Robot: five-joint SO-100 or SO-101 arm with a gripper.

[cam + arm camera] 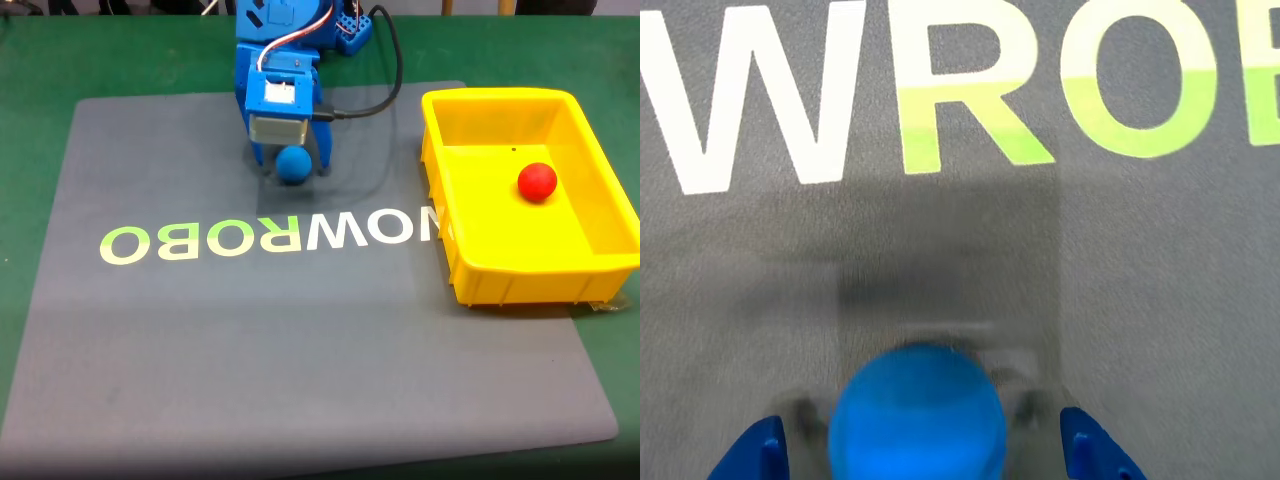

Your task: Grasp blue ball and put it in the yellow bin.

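Observation:
The blue ball [293, 166] sits on the grey mat near its far edge, in front of the blue arm. My gripper [291, 158] hangs over it, and its blue fingers [324, 150] come down on either side. In the wrist view the ball [915, 415] lies at the bottom centre. The gripper [922, 458] is open around it, with a small gap between the ball and each blue fingertip [1092, 455]. The yellow bin [520, 275] stands at the right of the mat, well apart from the gripper.
A red ball [537, 182] lies inside the yellow bin. White and green letters [270, 238] cross the middle of the mat. A black cable [385, 90] loops from the arm toward the bin. Green table surface [40, 70] surrounds the mat.

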